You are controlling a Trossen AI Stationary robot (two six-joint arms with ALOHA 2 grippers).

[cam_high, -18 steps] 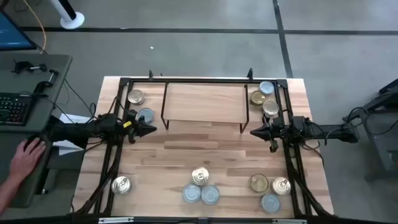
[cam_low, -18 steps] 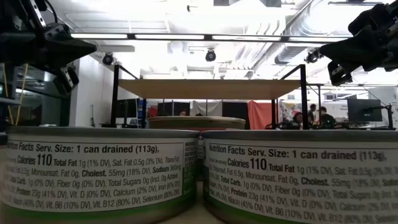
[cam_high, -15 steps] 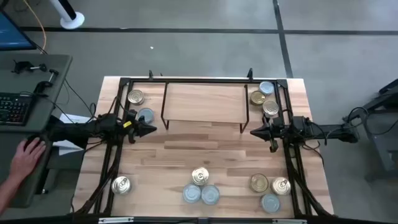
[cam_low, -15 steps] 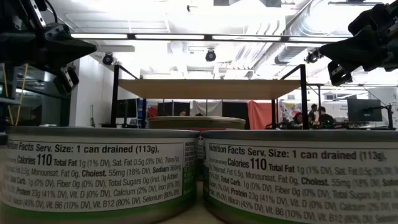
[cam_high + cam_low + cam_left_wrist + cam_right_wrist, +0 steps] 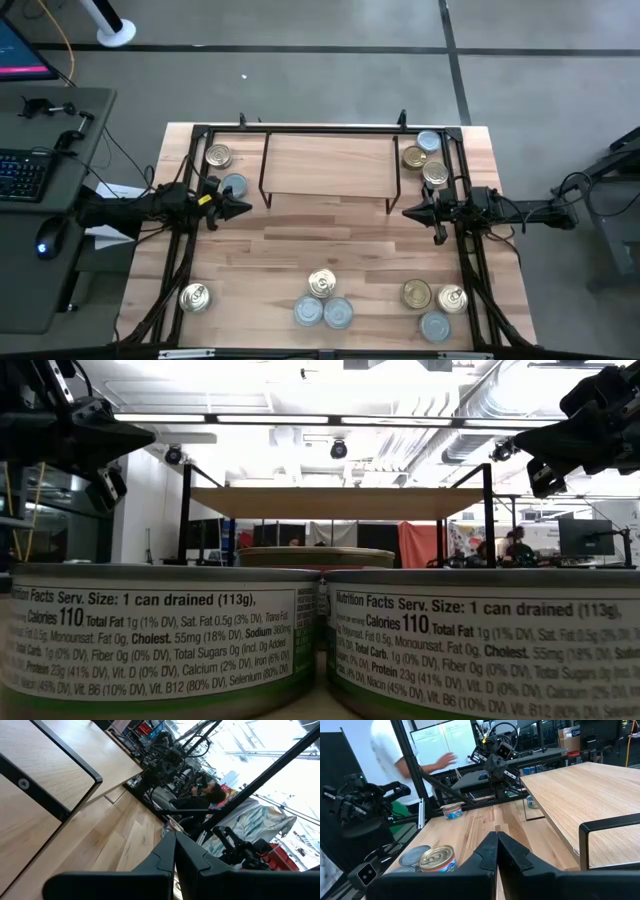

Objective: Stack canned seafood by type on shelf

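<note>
The shelf [image 5: 328,165] is a light-wood board on black wire legs at the table's far middle, and nothing shows on its top. Round tins sit in groups. Two are at the far left [image 5: 218,156] and three at the far right [image 5: 428,158]. One stands alone at the near left [image 5: 195,297]. Three are at the near middle [image 5: 322,300] and three at the near right [image 5: 435,305]. My left gripper [image 5: 245,208] is shut, left of the shelf's near corner and above the table. My right gripper [image 5: 405,211] is shut, right of the shelf. Both point inward.
Black frame rails [image 5: 190,170] run along the table's left and right sides under both arms. Two tins [image 5: 160,640] fill the front of the low view. A desk with a keyboard [image 5: 25,175] stands left of the table. A person in a white shirt [image 5: 395,750] moves beyond it.
Both arms have kept still. A person's hand that lay on the desk left of the table has drawn back out of the high view.
</note>
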